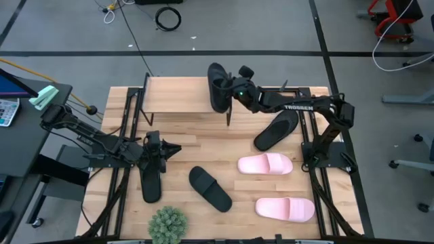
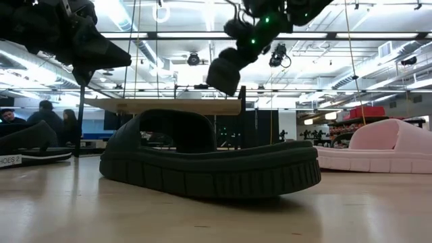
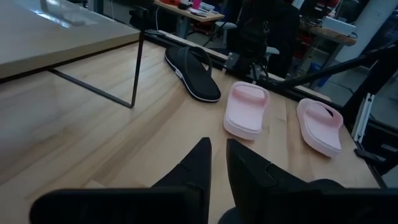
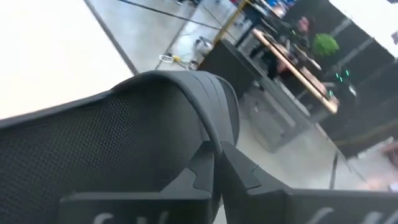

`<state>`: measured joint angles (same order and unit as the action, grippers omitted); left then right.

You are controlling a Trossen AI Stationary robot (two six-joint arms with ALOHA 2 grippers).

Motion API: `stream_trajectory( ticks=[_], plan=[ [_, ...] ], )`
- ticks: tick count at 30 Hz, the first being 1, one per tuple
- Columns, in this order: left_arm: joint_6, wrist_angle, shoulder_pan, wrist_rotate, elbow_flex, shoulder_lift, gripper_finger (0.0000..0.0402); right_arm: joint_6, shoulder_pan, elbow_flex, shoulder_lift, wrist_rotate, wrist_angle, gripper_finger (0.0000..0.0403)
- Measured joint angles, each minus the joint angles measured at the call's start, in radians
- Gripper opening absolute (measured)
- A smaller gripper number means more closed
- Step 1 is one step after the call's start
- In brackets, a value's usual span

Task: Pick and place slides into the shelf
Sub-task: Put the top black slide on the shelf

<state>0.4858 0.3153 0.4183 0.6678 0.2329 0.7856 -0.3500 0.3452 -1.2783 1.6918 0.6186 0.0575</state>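
My right gripper (image 1: 232, 89) is shut on a wide-strapped black slide (image 1: 217, 85), held in the air over the right end of the shelf (image 1: 176, 95). The shelf is a low rack with a light wooden top board and thin black legs. My left gripper (image 1: 171, 150) hovers over the table's left half with its fingers nearly together and holds nothing. Beside it lies a thin black slide (image 1: 150, 179). Flat on the table are a second wide black slide (image 1: 210, 188), another thin black slide (image 1: 277, 130) and two pink slides (image 1: 264, 163) (image 1: 285, 208). My right gripper pinches the black slide's wide strap (image 4: 208, 106) at its edge, between the two fingers (image 4: 239, 168). It comes from the table's right side. The slide is lifted clear and hangs tilted, one end lower (image 2: 226, 67), above the shelf's top board (image 2: 162, 106).
A small potted plant (image 1: 167, 225) stands at the near edge. Black arm mounts and rails run along both sides of the table (image 1: 203, 135). Bare wood lies between the shelf and the middle black slide. People sit in the room beyond (image 2: 47, 115).
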Motion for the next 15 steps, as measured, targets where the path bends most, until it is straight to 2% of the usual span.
stream_trajectory(
  ticks=[8, 15],
  plan=[
    [0.0, -0.012, 0.0, 0.0, 0.0, 0.0, 0.0046, -0.011, 0.036, 0.026, 0.015, -0.009, -0.002, 0.0019],
    [0.001, -0.014, 0.0, 0.0, 0.0, 0.0, 0.0048, -0.01, 0.061, 0.025, 0.018, -0.078, -0.004, 0.003]
  ],
)
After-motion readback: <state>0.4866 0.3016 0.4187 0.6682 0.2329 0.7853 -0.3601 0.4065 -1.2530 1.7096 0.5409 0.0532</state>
